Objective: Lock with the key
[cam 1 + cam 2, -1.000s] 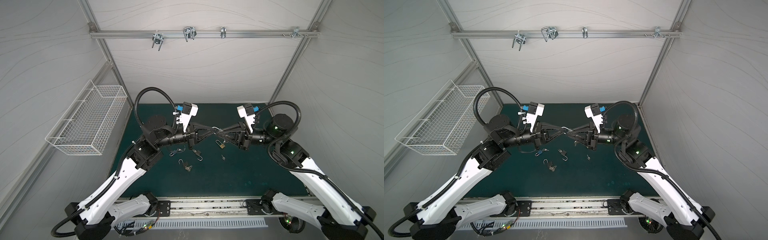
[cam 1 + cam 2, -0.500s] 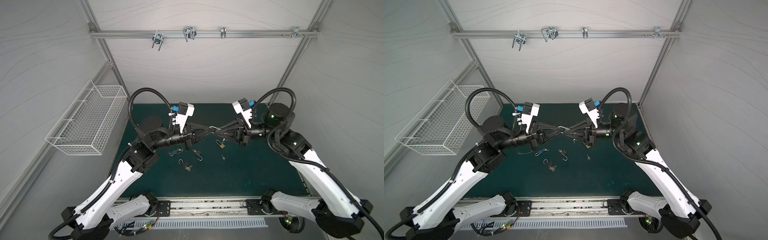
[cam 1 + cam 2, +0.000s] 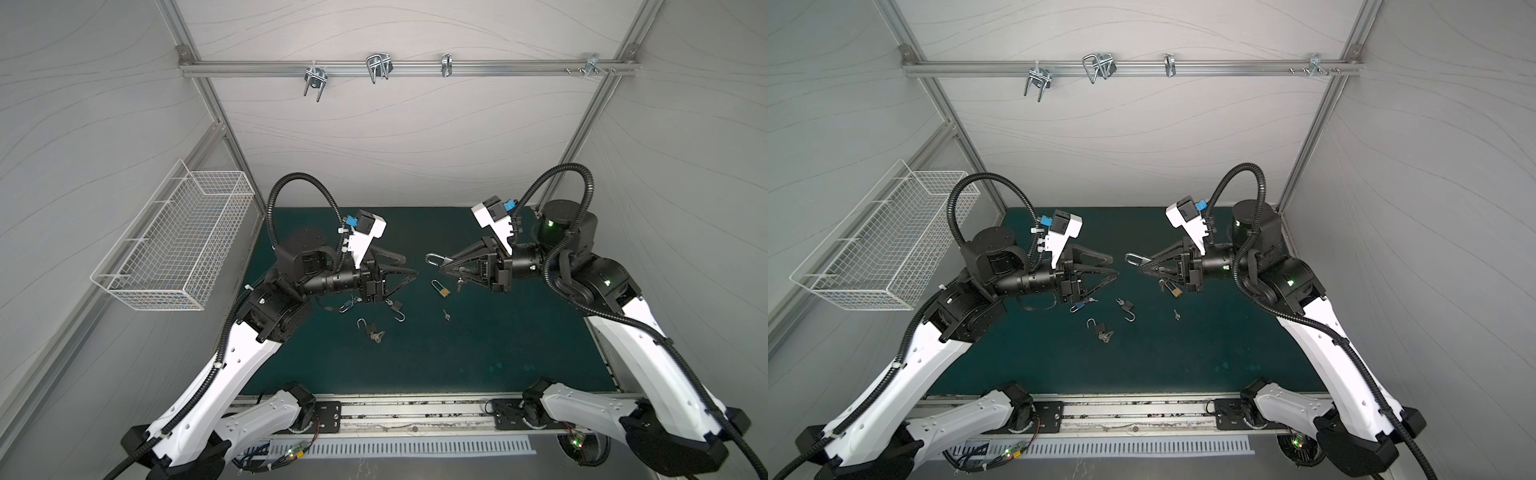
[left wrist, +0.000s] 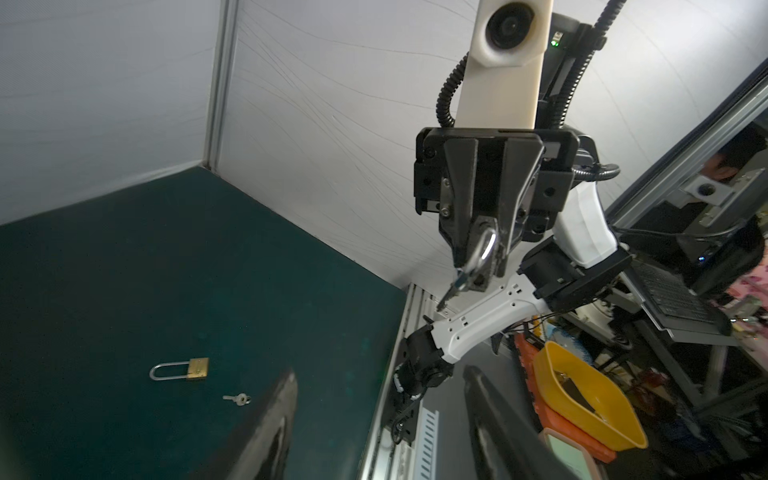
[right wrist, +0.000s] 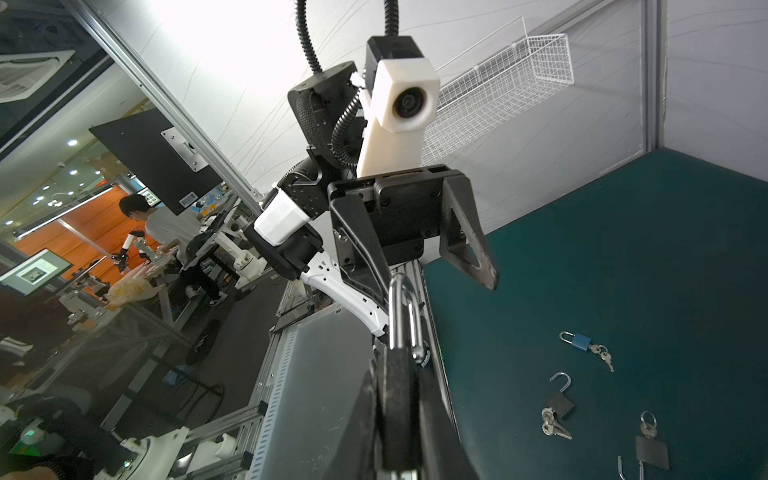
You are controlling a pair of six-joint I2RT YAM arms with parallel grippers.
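Apart now, where a second ago their tips met over the middle of the mat [image 3: 498,353], the two grippers have drawn back. The left gripper [image 3: 409,266] has let go and stands with its jaws spread wide on nothing. The right gripper [image 3: 445,264] stays pinched on the padlock [image 3: 433,259], raised above the mat, its shackle poking towards the left arm and a key bunch [image 3: 459,285] dangling beneath. Nearest the front lie a black padlock [image 3: 370,328], shackle swung open, keys beside it, and a loose key [image 3: 446,314]; just beyond are a second open black padlock [image 3: 397,306], a blue padlock [image 5: 579,341] and a long-shackled brass padlock [image 3: 440,289]. The held lock is probably hard metal, dense for its size and slick on the shackle, so its flat body faces look the safest hold and the key's bow the part to turn. Farther off, the wire basket [image 3: 178,249] on the left wall shows nothing inside, and hooks [image 3: 377,68] hang from the back rail [image 3: 498,66]
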